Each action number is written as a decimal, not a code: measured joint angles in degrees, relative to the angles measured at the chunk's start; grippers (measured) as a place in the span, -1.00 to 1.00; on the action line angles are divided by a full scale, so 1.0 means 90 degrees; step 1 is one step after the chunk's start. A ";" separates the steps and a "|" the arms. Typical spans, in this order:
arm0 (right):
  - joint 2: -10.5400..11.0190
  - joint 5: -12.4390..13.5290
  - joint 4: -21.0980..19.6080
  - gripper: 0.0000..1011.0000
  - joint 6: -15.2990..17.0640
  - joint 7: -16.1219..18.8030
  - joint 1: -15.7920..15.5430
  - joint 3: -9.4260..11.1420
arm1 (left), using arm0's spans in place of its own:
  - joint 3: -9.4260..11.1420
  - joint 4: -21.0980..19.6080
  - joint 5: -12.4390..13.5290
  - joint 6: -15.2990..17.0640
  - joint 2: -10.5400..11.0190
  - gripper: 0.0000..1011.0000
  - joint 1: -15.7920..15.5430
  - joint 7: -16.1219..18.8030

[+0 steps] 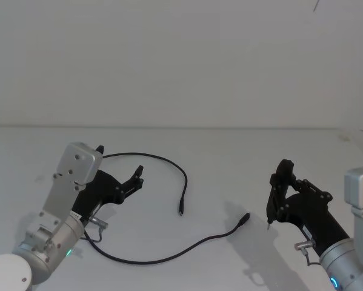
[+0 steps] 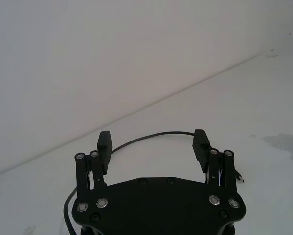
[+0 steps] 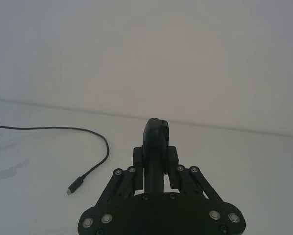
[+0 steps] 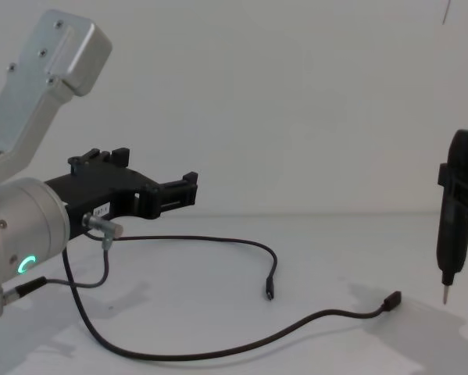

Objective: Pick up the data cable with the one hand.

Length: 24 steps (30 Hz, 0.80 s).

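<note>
The cable's not lifted yet. Your left gripper point(image 2: 152, 147) hangs jaws apart and empty above the data cable point(image 1: 145, 262), which lies loose on the table point(image 1: 229, 157) (right gripper point(image 1: 284, 185) sits parked, clamping a dark tool point(image 4: 451, 258)).

black cable point(image 1: 185, 182) on a white table point(image 1: 229, 151); black left gripper point(image 2: 152, 138) (green ring light point(image 4: 26, 264) on its silver wrist point(image 4: 30, 223)).

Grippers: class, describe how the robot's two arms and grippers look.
Left gripper: flat black plastic, two jaws, small white label, silver cylinder with green ring light, grey boxy link. Right gripper: slim black linkage, silver screws, silver wrist, bluish light.
</note>
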 joint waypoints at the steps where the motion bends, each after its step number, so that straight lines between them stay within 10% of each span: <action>1: 0.0000 0.0000 0.0000 -0.45 0.0000 0.0000 0.0000 0.0000 | 0.0000 0.0000 0.0000 0.0000 0.0001 0.98 0.0000 0.0000; 24: 0.0000 0.0000 0.0000 -0.45 0.0000 0.0000 0.0000 0.0000 | 0.0022 -0.0072 -0.0135 0.0109 0.0192 0.98 -0.0062 -0.0503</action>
